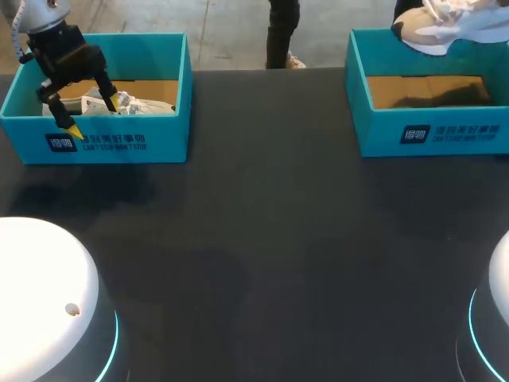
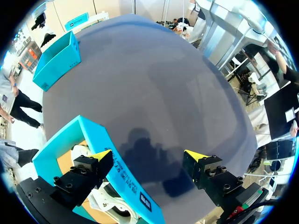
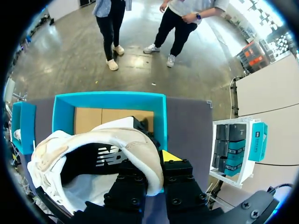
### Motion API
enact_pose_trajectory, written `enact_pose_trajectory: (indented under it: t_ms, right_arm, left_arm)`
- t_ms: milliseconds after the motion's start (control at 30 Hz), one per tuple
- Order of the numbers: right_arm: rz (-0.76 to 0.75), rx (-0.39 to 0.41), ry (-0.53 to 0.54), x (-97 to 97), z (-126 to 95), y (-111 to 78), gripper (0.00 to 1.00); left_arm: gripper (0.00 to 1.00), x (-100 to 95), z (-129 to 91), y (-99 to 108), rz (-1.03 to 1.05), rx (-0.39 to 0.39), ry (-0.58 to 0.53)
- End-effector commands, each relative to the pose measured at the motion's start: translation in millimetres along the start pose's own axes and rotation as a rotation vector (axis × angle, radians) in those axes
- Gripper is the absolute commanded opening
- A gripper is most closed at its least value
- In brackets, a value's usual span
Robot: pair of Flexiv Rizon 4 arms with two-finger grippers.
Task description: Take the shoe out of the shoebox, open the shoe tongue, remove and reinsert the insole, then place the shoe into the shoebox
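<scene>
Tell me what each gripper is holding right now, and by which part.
Right gripper is shut on the shoe, pinching the rim of its opening. Left gripper is open, holding nothing.

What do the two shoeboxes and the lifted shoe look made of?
Likely cardboard for the left shoebox and right shoebox: matte teal walls, raw brown floor inside. The shoe has a smooth cream upper, probably leather or synthetic; the look doesn't settle which.
</scene>
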State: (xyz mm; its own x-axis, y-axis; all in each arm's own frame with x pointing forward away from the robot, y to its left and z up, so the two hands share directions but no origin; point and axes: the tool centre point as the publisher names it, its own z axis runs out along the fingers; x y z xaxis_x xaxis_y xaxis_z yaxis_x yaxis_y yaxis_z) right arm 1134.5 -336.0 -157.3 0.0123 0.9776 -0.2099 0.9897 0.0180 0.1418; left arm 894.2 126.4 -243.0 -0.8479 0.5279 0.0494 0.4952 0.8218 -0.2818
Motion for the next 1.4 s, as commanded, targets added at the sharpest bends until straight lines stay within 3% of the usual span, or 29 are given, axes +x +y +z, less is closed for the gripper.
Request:
enact_pose_trajectory:
  t_ms: [33, 567, 833, 1400]
  right_arm:
    - [0.000, -0.009, -0.006, 1.7, -3.6, -3.4, 0.00]
    - [-0.033, -0.069, -0.073, 60.1, -41.3, -31.7, 0.00]
    - [-0.038, -0.070, -0.072, 92.3, -53.3, -59.9, 0.00]
    - [-0.074, -0.044, -0.088, 139.8, -73.6, -122.8, 0.00]
  left_arm:
    - [1.00, 1.3, 0.3, -0.2, 0.001, -0.002, -0.002]
    - [1.00, 1.3, 0.3, -0.2, 0.001, -0.002, -0.002]
    - [1.00, 1.3, 0.3, -0.2, 0.001, -0.002, -0.002]
    - [1.00, 1.3, 0.3, -0.2, 0.001, -0.002, -0.002]
